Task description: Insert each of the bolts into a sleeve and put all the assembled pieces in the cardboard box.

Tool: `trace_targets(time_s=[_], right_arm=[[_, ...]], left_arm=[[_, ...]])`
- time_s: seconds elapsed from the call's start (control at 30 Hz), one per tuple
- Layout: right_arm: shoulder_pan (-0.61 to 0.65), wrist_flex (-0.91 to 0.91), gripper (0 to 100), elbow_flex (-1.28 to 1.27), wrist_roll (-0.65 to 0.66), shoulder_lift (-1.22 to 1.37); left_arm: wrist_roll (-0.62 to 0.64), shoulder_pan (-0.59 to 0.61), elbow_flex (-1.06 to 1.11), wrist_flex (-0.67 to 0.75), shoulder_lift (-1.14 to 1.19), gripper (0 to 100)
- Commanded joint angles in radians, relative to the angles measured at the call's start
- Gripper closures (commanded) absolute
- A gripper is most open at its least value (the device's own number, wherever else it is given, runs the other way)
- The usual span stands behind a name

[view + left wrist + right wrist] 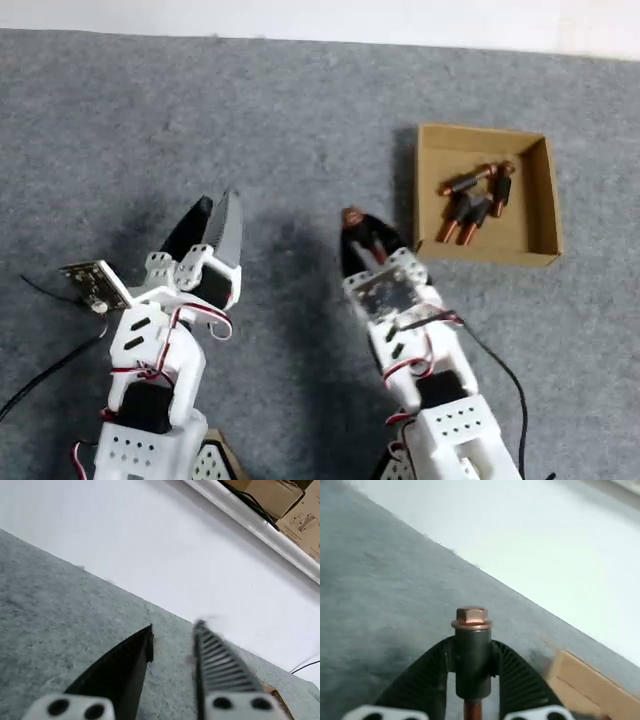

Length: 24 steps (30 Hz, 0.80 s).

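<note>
Fingers (517, 672) of your right gripper (356, 232) clamp a sleeve (472, 657) with a bolt (471, 616) through it, mid-frame in the high view, left of the box (432, 140). Your left gripper (218, 208), further left, gapes empty; four assembled pieces (475, 200) lie in the box.

A black sleeve (472, 667) is clamped in the ribbed jaws of the right gripper (472, 652). A copper bolt (471, 618) is seated through it, with the hexagonal head at the far end. The table (380, 590) is covered in grey felt, and a corner of the cardboard box (585, 685) is seen nearby.
</note>
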State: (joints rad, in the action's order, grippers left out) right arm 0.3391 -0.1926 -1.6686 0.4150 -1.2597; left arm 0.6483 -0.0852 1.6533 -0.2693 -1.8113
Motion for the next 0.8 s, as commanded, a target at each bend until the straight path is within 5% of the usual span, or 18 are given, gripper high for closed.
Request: trace_targets(time_s=[0.0,0.1,0.5,0.77], right_arm=[[-0.176,0.001,99.3,0.036,-0.187,0.012],[-0.283,0.019,99.3,0.251,-0.327,0.159],[-0.407,0.553,99.3,1.508,-0.336,1.331],[-0.415,0.990,92.8,1.966,-0.336,1.652]], left_arm=[[-0.095,0.015,-0.021,0.015,-0.008,99],[-0.112,0.015,0.018,0.020,-0.008,100],[-0.140,0.015,0.044,-0.129,-0.007,99],[-0.230,0.015,0.044,-0.133,-0.007,99]])
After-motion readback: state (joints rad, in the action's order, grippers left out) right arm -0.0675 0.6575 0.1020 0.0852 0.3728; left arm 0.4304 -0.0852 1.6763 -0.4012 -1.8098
